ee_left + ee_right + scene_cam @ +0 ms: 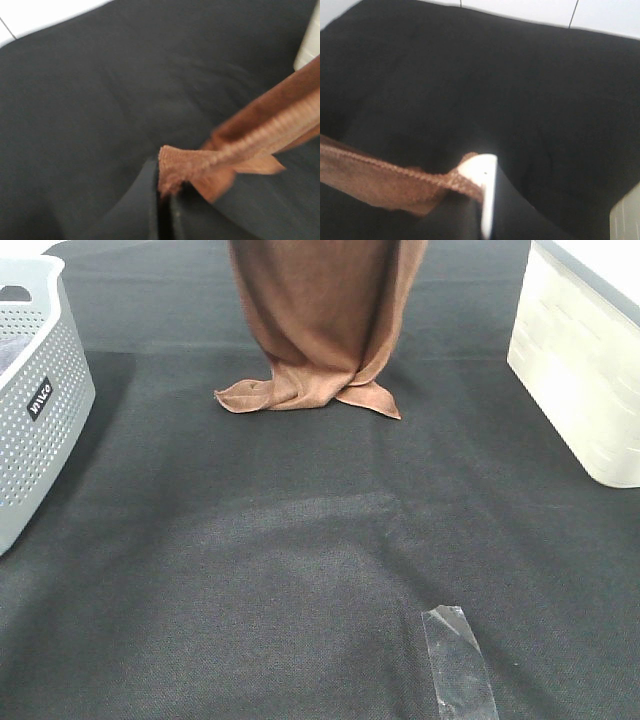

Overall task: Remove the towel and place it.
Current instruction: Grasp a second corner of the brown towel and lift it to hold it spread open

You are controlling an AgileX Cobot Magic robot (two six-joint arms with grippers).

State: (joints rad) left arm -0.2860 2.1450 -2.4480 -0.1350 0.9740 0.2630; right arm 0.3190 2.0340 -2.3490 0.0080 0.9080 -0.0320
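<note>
Left wrist view: left gripper [167, 194] squeezes the soft rust-brown cloth towel [250, 127] between its jaws; right gripper [481, 196] squeezes its edge too.

Worktop [300, 570] has a dark charcoal woven cover, evenly lit. There's a grey perforated basket [40, 410] at the left edge, a white plastic bin [585, 370] at the right edge and a clear tape strip [458, 660] near the front edge. Pale tiles [600, 15] show beyond it.

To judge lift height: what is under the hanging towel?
Only black table covering shows under the towel, whose lower end rests bunched on it. Anything beneath that bunched end is covered and cannot be seen.
</note>
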